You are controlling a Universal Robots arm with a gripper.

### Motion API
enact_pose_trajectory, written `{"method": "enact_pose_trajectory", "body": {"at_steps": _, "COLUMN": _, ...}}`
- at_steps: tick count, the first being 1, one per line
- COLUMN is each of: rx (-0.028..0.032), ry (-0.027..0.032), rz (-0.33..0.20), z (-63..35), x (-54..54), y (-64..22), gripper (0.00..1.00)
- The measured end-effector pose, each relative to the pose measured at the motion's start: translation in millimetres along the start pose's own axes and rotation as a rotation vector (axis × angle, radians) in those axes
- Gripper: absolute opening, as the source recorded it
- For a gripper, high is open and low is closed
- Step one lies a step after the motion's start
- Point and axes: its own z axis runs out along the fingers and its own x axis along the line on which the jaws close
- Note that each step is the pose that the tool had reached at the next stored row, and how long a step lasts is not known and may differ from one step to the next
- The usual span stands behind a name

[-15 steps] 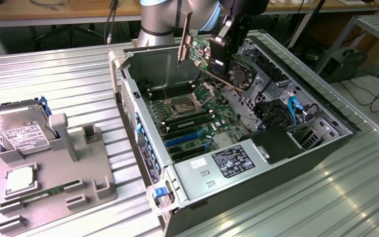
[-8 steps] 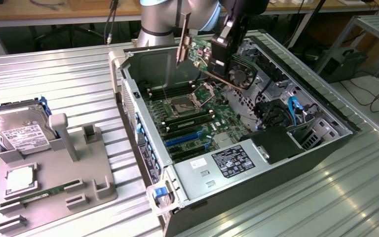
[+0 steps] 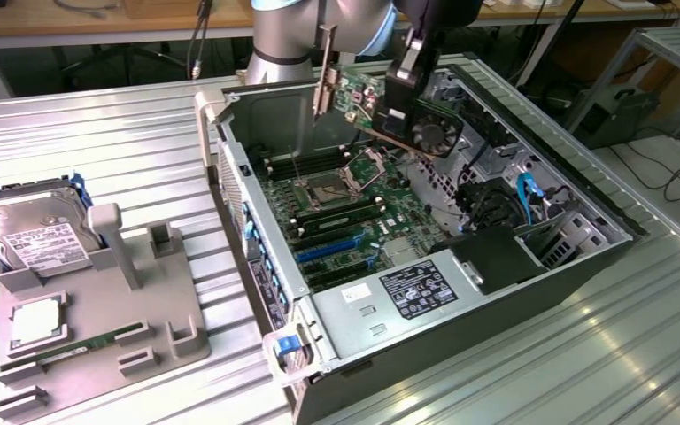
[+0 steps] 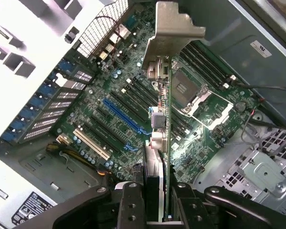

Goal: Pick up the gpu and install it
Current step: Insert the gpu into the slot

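The gpu (image 3: 378, 111) hangs in the air above the open computer case (image 3: 258, 257), tilted, with its black fan (image 3: 432, 135) facing the exterior view's right and its pale metal bracket (image 3: 325, 75) pointing up at the left. My gripper (image 3: 406, 73) is shut on the card's upper edge. In the wrist view the gpu (image 4: 165, 119) is seen edge-on, with its bracket (image 4: 174, 28) at the far end. It is clamped by my gripper (image 4: 155, 205), whose black fingers (image 4: 129, 205) sit on either side. The motherboard (image 4: 109, 100) with its blue slot (image 4: 121, 117) lies below, apart from the card.
A grey fixture tray (image 3: 139, 336) at the exterior view's left holds a hard drive (image 3: 39, 235), a processor (image 3: 35, 323) and a green memory stick (image 3: 81, 345). Inside the case are the processor socket (image 3: 322, 190), the power supply (image 3: 411, 288) and cables (image 3: 529, 199). The case walls stand tall around the board.
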Motion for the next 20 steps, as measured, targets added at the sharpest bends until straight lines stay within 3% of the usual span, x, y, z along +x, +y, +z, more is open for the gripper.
{"method": "enact_pose_trajectory", "body": {"at_steps": 4, "rx": -0.0017, "ry": -0.0015, "rz": -0.08, "z": 0.0, "x": 0.0, "y": 0.0, "gripper": 0.27}}
{"method": "enact_pose_trajectory", "body": {"at_steps": 10, "rx": -0.0032, "ry": -0.0028, "rz": -0.151, "z": 0.0, "x": 0.0, "y": 0.0, "gripper": 0.27}}
{"method": "enact_pose_trajectory", "body": {"at_steps": 15, "rx": -0.0052, "ry": -0.0047, "rz": -0.25, "z": 0.0, "x": 0.0, "y": 0.0, "gripper": 0.27}}
{"method": "enact_pose_trajectory", "body": {"at_steps": 20, "rx": -0.0065, "ry": -0.0058, "rz": -0.313, "z": 0.0, "x": 0.0, "y": 0.0, "gripper": 0.27}}
